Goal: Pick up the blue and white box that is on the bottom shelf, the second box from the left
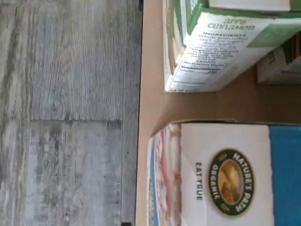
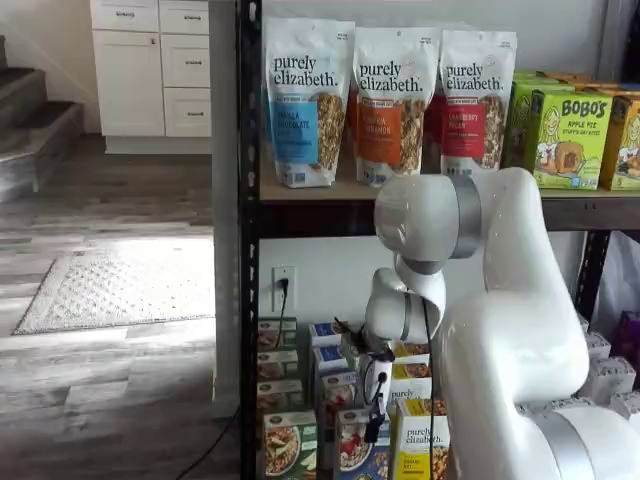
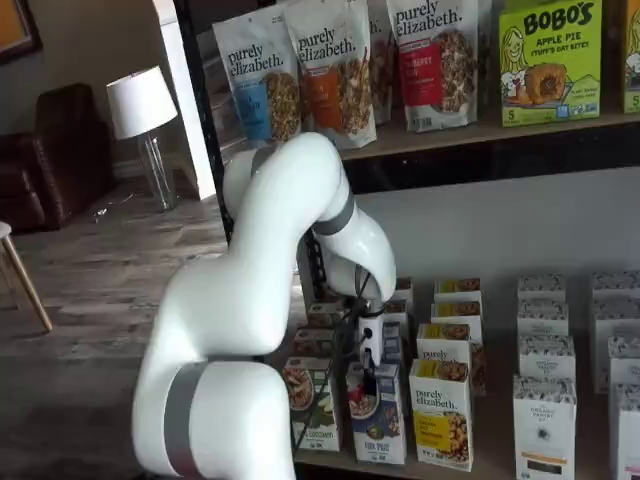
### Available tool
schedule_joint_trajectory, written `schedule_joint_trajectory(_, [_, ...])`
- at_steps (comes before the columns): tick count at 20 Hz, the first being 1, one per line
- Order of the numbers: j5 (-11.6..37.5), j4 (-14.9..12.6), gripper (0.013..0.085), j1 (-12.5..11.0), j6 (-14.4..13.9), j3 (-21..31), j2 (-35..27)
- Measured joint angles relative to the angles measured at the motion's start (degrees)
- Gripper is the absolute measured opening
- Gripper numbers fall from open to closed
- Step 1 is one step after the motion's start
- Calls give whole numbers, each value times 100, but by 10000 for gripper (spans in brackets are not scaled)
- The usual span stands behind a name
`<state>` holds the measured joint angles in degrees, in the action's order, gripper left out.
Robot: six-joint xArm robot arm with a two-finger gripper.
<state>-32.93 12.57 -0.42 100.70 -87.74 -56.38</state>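
Grey wood-plank floor (image 2: 110,390) carries a pale woven rug (image 2: 120,285); white panelled cabinets (image 2: 150,70) stand behind, a white-shaded lamp (image 3: 140,105) beside a brown armchair (image 3: 45,150).

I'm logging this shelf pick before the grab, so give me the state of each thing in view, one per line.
pincer: above the front box, fingers seen side-on, holding nothing.
blue and white box: upright on the bottom shelf, front of its row, not held.
green-trimmed box: upright beside it.
yellow purely elizabeth box: upright on its other side.
granola bags: standing on the upper shelf.
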Motion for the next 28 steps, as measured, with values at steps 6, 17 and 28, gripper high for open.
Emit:
schedule_joint_trajectory(6, [-56, -260, 850, 6, -226, -105, -115])
schedule_joint_trajectory(17, [250, -218, 810, 30, -197, -67, -220])
schedule_joint_trajectory(28, [275, -128, 650, -14, -72, 49, -141])
